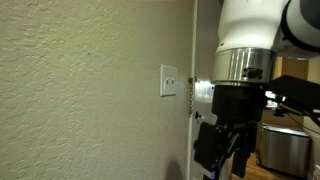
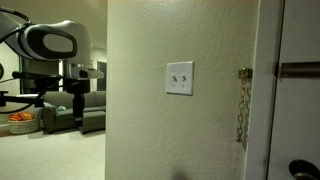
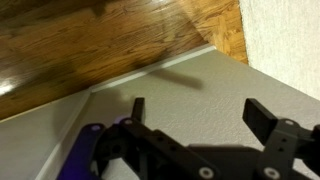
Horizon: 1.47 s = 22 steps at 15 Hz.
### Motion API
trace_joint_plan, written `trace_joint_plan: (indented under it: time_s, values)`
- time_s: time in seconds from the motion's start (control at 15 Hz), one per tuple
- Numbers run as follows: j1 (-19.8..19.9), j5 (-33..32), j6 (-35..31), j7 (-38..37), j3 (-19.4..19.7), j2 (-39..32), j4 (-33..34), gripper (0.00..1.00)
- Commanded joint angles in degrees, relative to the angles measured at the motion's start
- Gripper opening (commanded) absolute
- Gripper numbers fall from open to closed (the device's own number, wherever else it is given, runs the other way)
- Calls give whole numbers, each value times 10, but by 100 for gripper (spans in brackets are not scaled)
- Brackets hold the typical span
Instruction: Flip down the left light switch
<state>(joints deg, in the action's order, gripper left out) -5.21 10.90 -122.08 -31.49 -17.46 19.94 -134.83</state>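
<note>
White wall plate (image 2: 180,90) on a textured beige wall (image 2: 140,130), the left light switch (image 2: 175,77) a tiny toggle on its left half, black gripper (image 3: 200,118) well apart from it, fingers spread wide, holding nothing, wooden floor (image 3: 90,40) below

The left light switch (image 2: 174,77) is too small in an exterior view to read its position. The wrist view's lower edge crops the end effector (image 3: 200,112).

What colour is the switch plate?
White; the switch plate shows best in an exterior view.
</note>
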Motion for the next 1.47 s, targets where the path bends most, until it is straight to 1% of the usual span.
trace_joint_plan:
  time_s: [0.0, 0.4, 0.67, 1.13, 1.4]
  values:
    - [1, -12, 3, 11, 23, -9, 13, 100]
    - [15, -37, 7, 45, 59, -31, 39, 100]
    - [23, -65, 2, 74, 79, -40, 51, 100]
    - [40, -143, 23, 200, 121, -41, 71, 100]
    - [51, -168, 22, 236, 141, -38, 78, 100]
